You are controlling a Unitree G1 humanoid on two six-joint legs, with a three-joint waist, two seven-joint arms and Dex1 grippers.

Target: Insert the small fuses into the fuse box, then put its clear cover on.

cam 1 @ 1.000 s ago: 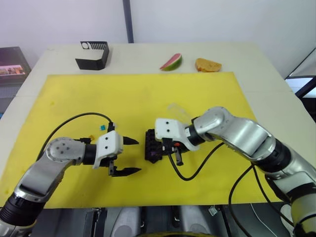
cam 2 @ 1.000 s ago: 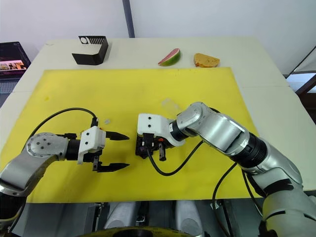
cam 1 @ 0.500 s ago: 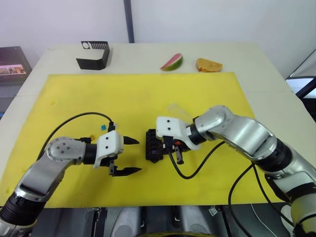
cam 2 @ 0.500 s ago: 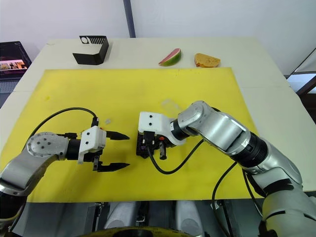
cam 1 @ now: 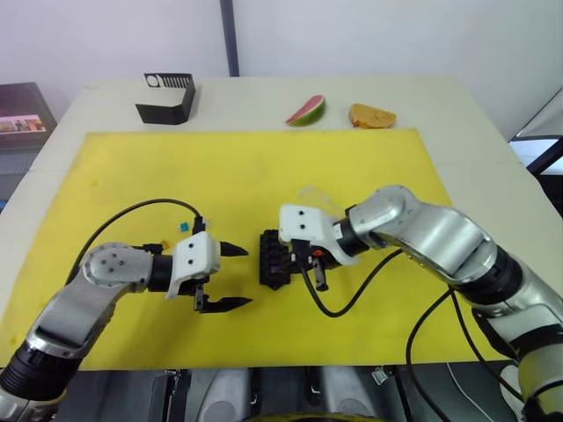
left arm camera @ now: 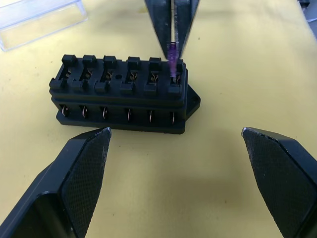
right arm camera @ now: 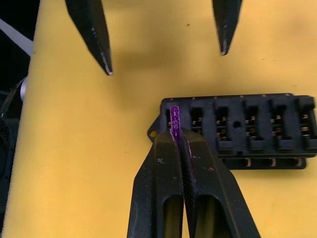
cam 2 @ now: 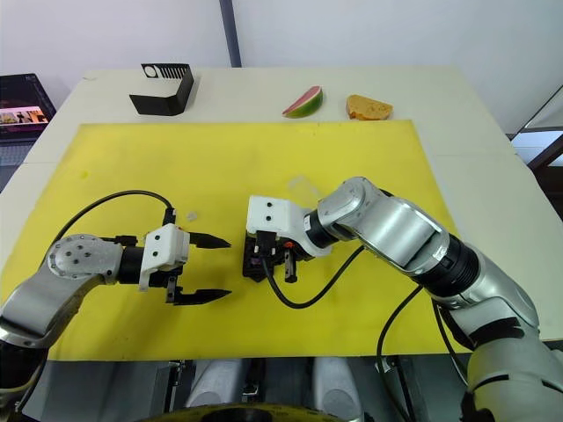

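Clearly the purple fuse was a tiny, light, stiff sliver of plastic, pinched edge-on between the closed fingers of the right gripper with its lower end well proud of the tips; such a part would probably twist or pop free if pressed off-line, so the sound hold looked to be across its flat faces near the head, blades left clear to enter. It stood at the end slot of the fuse box (the slot at the end nearer the mat's front edge), its lower part at the mouth of the slot, though whether it had seated could not be told. The fuse box, a small rigid black block, lay flat near the middle of the yellow mat, nearer the front edge than the back, and probably light enough to skid under a sideways push. Its remaining slots showed bare metal contacts and no fuses. The left gripper hovered just beside the box on the side toward the mat's left edge, fingers spread wide and holding nothing. The clear cover lay on the mat close behind the box, toward the back edge, thin and likely slippery, best taken by its long edges. A teal fuse sat loose near the left arm.
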